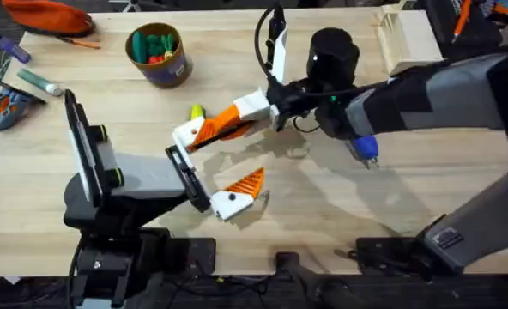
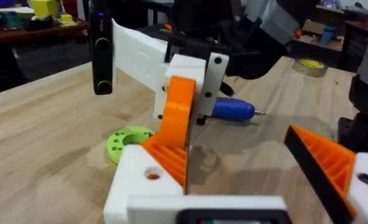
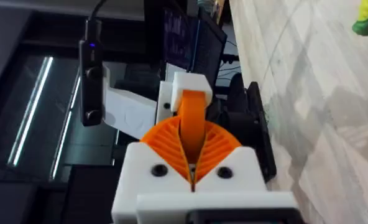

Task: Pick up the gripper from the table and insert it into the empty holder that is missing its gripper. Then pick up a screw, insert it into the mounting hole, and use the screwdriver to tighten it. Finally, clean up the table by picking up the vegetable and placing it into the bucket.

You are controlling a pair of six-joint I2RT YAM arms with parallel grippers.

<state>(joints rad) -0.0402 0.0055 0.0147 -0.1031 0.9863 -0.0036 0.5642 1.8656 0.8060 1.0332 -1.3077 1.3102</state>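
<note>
Step in hand: insertion of the gripper into the holder, judged as seating under way.
Right end effector: fingers clamped on the gripper, orange wedge pinched between its ribbed pads, near the tabletop's middle.
Left end effector: fingers apart; one finger carries an orange pad, the other is the bare white holder meeting the wedge.
Screwdriver: blue, lying under the right arm, toward the right edge.
Vegetable: yellow-green, just beside the holder.
Bucket: near the far left corner, toys inside.
Next move, judged: align the wedge squarely, press it home, then release without dragging it out.
</note>
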